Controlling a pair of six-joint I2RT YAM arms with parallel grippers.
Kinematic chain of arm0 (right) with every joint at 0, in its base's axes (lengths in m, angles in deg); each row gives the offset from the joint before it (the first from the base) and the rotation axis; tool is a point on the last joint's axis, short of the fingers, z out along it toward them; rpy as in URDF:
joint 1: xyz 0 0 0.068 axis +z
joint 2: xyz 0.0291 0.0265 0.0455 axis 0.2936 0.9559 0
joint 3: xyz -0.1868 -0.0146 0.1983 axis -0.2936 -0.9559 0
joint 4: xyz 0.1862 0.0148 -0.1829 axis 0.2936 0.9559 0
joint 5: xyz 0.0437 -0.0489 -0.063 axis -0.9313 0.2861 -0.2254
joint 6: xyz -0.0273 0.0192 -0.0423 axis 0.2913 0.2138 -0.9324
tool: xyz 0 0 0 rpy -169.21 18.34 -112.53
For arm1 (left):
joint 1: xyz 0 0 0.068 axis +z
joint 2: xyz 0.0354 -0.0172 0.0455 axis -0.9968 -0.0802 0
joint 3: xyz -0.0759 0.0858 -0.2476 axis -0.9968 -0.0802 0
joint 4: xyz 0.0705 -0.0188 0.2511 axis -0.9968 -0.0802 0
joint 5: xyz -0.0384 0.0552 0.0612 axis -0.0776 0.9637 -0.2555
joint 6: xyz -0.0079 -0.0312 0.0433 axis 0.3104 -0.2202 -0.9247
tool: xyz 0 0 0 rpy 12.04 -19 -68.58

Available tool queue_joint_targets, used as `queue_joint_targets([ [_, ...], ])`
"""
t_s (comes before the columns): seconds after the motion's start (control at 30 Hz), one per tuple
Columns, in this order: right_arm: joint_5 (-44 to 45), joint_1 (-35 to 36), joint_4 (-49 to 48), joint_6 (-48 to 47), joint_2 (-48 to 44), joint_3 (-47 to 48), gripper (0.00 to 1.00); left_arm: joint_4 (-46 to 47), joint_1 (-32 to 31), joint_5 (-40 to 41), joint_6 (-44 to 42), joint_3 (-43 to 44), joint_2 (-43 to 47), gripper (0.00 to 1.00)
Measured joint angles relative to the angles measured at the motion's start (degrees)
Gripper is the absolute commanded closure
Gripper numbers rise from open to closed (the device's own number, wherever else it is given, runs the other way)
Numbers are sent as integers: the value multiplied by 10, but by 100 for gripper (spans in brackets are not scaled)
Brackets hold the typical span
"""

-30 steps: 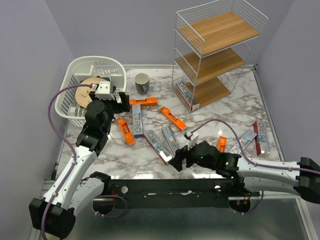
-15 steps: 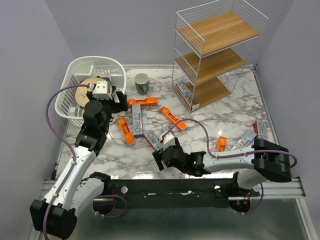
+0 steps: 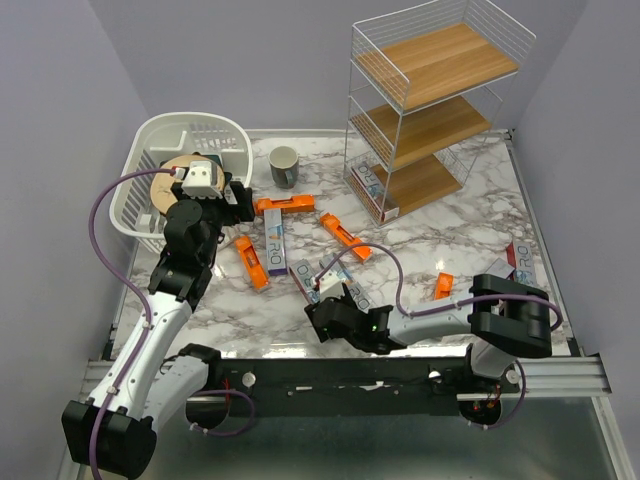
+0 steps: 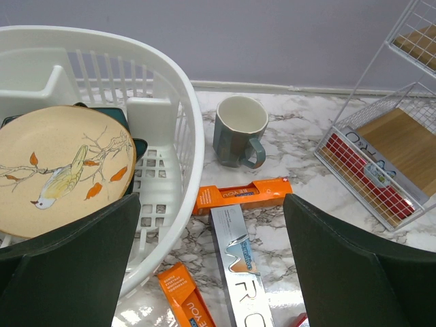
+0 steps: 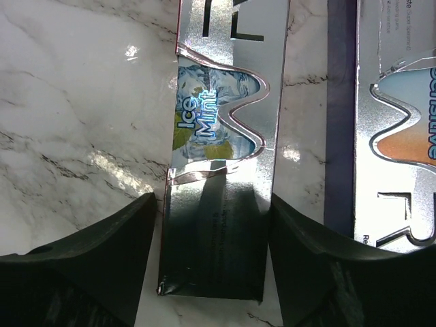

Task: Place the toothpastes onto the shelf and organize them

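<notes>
**Visibility.** From overhead, the right gripper covers the near end of a silver cardboard toothpaste box lettered "Ice Mint"; its fingers cannot be made out there. The right arm's folded elbow hides part of a silver and red carton at the right table edge. In the right wrist view the frame cuts off a second silver box with a purple side. In the left wrist view a bright orange carton is cut off at the bottom edge.

**Right arm.** It is stretched low across the front of the white marble table, wrist pointing left. Its fingers straddle the Ice Mint box, one pad at each long edge; whether they press it cannot be determined.

**Left arm.** It is raised with the elbow bent, beside the white plastic dish basket, which holds a cream plate painted with a bird. The left gripper has its jaws spread wide with nothing between them, over the basket's right rim, to the left of a grey-green ceramic mug and a long orange carton lying crosswise.

**Task items.** One silver and red box stands on edge in the bottom tier of the white wire shelf with wooden boards. The others lie flat on the marble.
</notes>
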Motion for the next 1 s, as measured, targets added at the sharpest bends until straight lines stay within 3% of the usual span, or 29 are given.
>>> queue_joint_targets([
  [0.27, 0, 0, -14, 2, -5, -11, 49, 0, 3, -8, 0, 0, 0, 1],
  [0.53, -4, 0, 33, 1, -86, -41, 50, 0, 4, -13, 2, 0, 0, 1],
  [0.83, -11, 1, 169, 31, -249, -43, 51, 0, 4, -13, 2, 0, 0, 1],
  [1.0, 6, -19, 299, 92, -348, -43, 53, 0, 5, -17, 2, 0, -1, 1],
])
